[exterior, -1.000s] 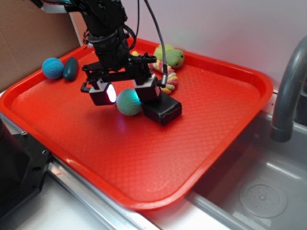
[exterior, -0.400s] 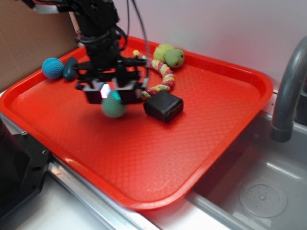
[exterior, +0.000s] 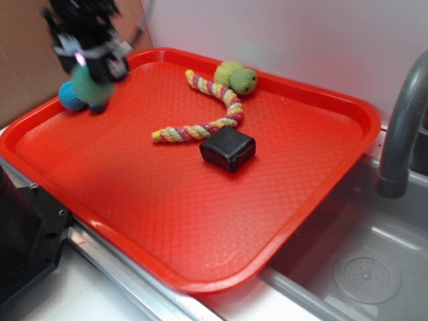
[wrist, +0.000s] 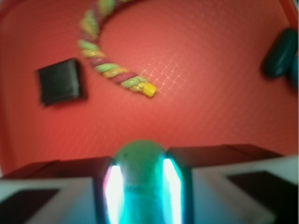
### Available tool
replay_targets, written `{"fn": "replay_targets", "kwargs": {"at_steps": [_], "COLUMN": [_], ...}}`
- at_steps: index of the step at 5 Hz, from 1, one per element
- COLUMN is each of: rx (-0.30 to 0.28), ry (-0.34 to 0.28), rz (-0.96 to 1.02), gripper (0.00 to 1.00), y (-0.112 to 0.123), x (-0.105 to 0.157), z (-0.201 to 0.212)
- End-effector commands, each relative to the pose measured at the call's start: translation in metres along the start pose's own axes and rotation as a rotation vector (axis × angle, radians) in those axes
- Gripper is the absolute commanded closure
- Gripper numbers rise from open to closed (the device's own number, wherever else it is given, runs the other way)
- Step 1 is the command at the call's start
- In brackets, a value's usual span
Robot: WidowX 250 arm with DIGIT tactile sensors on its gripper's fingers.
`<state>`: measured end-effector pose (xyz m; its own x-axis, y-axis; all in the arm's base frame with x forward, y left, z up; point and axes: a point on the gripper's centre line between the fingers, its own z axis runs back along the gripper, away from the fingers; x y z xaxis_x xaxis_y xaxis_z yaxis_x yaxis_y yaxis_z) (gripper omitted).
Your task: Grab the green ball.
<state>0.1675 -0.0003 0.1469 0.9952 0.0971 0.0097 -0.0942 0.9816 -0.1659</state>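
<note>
Green ball (wrist: 140,161) clamped in hand (wrist: 140,186), rope (wrist: 110,67) below.

The red tray (exterior: 321,154) looks like glossy plastic with a fine diamond-embossed texture. The green ball (wrist: 140,163) appears soft and fuzzy, like yarn. The striped rope (exterior: 214,110) is braided cloth, rough-surfaced. The black block (exterior: 228,148) is shiny. The faucet (exterior: 401,127) and sink (exterior: 361,267) look like dull grey metal.

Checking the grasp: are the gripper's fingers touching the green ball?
Touching. The wrist view shows the green ball pinched between both fingers of the gripper, no gap either side.
</note>
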Motion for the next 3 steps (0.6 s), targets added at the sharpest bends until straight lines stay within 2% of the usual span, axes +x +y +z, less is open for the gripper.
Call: {"fn": "replay_targets", "kwargs": {"at_steps": [1, 2, 3], "rx": [0.128, 0.113, 0.123], "ry": [-0.165, -0.222, -0.206], "rz": [-0.088, -0.083, -0.080], "gripper": [1.00, 1.00, 1.00], "y": [0.008, 0.004, 0.003], "x": [0.009, 0.006, 0.009], "z": [0.113, 0.134, 0.126]}}
